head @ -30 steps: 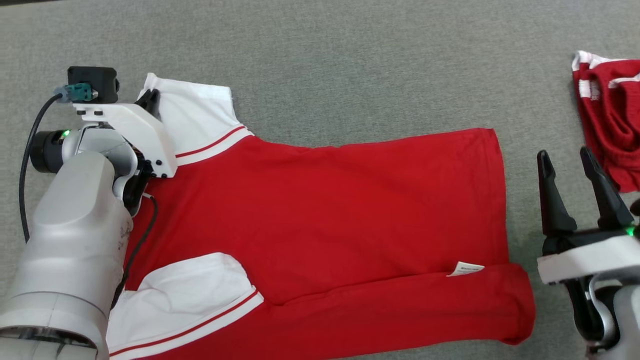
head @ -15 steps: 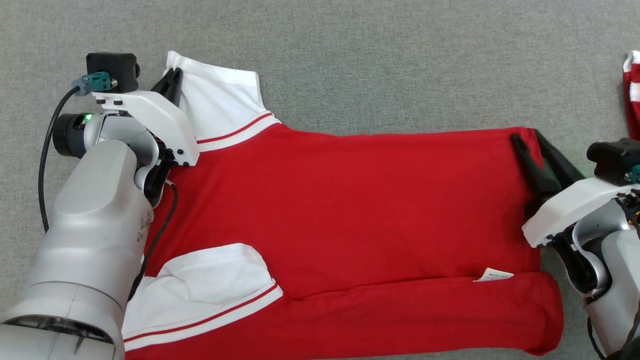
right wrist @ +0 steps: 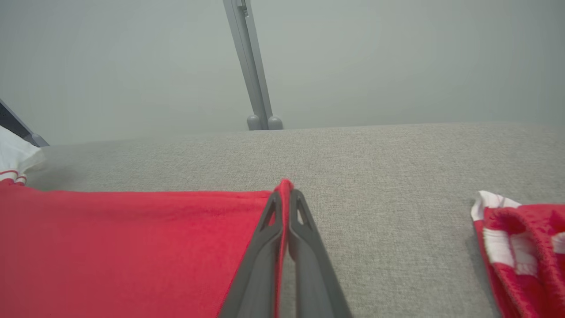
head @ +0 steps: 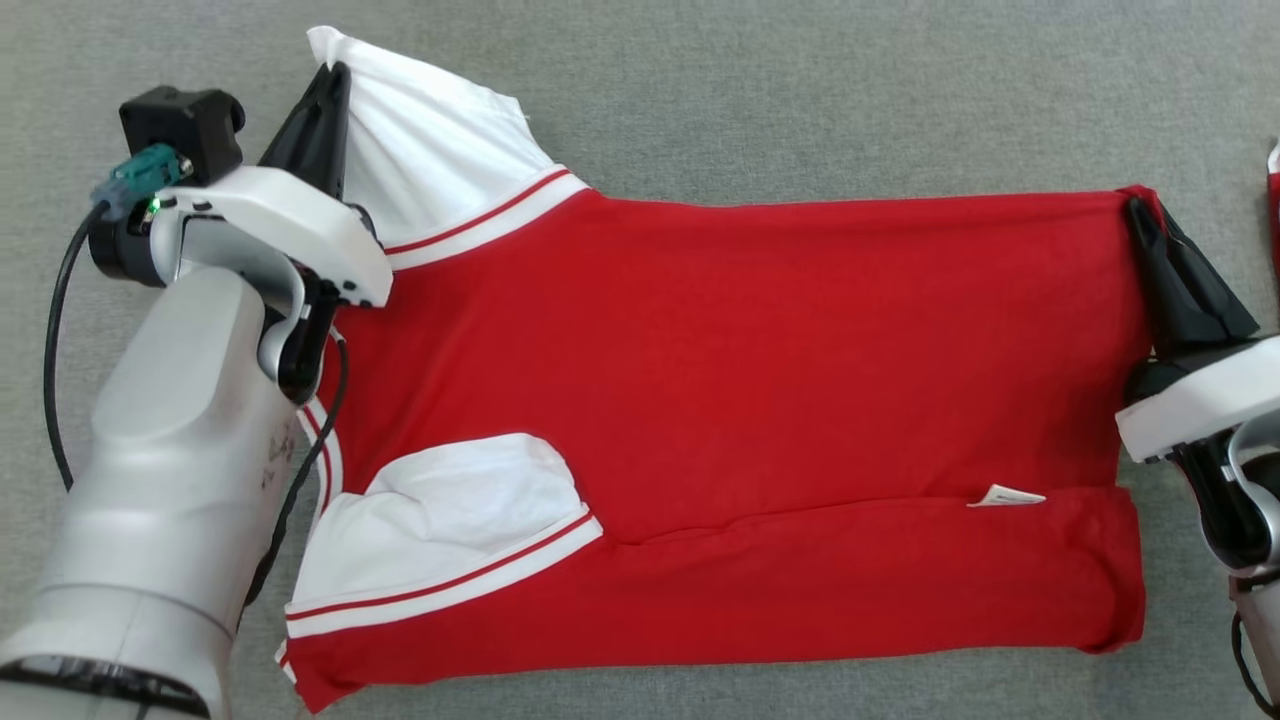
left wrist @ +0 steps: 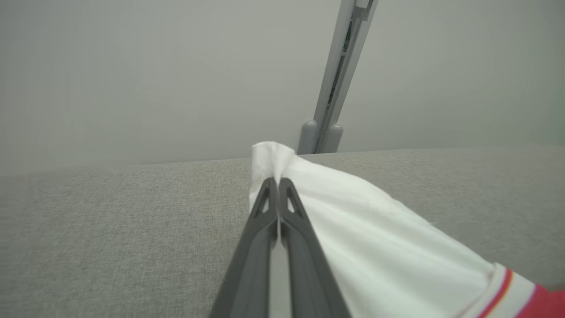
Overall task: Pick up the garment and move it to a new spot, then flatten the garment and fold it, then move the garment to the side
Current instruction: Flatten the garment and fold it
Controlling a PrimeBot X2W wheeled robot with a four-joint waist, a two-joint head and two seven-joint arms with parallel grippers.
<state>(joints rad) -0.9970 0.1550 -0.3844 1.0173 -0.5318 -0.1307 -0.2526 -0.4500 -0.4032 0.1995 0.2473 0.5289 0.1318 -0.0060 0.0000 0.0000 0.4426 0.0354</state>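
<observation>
Both grippers, left gripper and right gripper, pinch the garment's far corners.

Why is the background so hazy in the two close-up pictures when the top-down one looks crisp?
Head view: soft even light, the shirt and grey fabric surface sharp, barely any shadow. Left wrist view: the left pincer and white sleeve are clear; the wall and grey post behind go soft, likely out of focus. Right wrist view: the same haze behind the right pincer.
</observation>
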